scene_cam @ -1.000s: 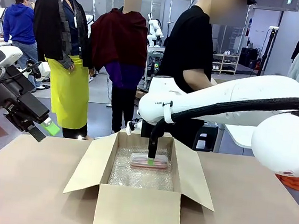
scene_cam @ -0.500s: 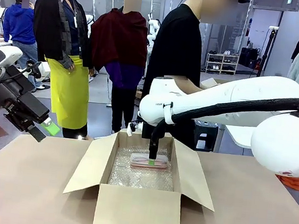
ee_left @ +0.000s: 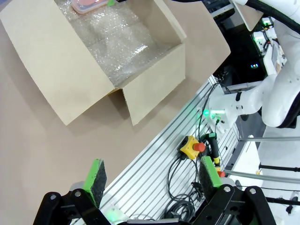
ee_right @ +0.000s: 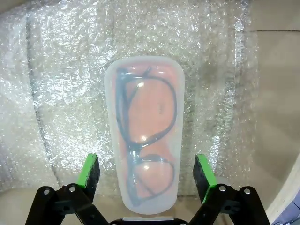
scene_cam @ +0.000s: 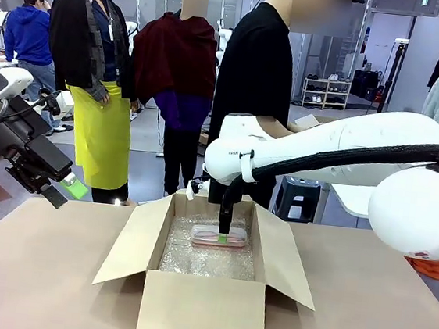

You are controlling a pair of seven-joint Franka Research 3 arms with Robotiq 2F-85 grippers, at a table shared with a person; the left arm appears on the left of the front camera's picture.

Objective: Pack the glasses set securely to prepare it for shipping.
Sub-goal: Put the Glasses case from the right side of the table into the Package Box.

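Observation:
An open cardboard box (scene_cam: 203, 308) stands mid-table, lined with a bubble-wrap sheet (scene_cam: 208, 261). One case of the glasses set (scene_cam: 220, 238) lies flat on the wrap toward the box's far end. It is a clear rounded case (ee_right: 145, 117) with eyeglasses on a pink inside. My right gripper (scene_cam: 223, 229) reaches down into the box from above. Its green pads (ee_right: 89, 171) stand open either side of the case's near end, apart from it (ee_right: 146, 172). My left gripper (scene_cam: 71, 190) hangs open and empty above the table's left side, well away from the box (ee_left: 70, 70), as its own view confirms (ee_left: 153, 176).
The box's four flaps (scene_cam: 125, 241) fold outward. A person (scene_cam: 256, 82) in a black shirt stands at the far side behind the box. Off the table's near edge are an aluminium frame, cables and a yellow emergency-stop button (ee_left: 193, 146).
The person behind the box has shifted to the left. Both arms and the case have stayed where they were.

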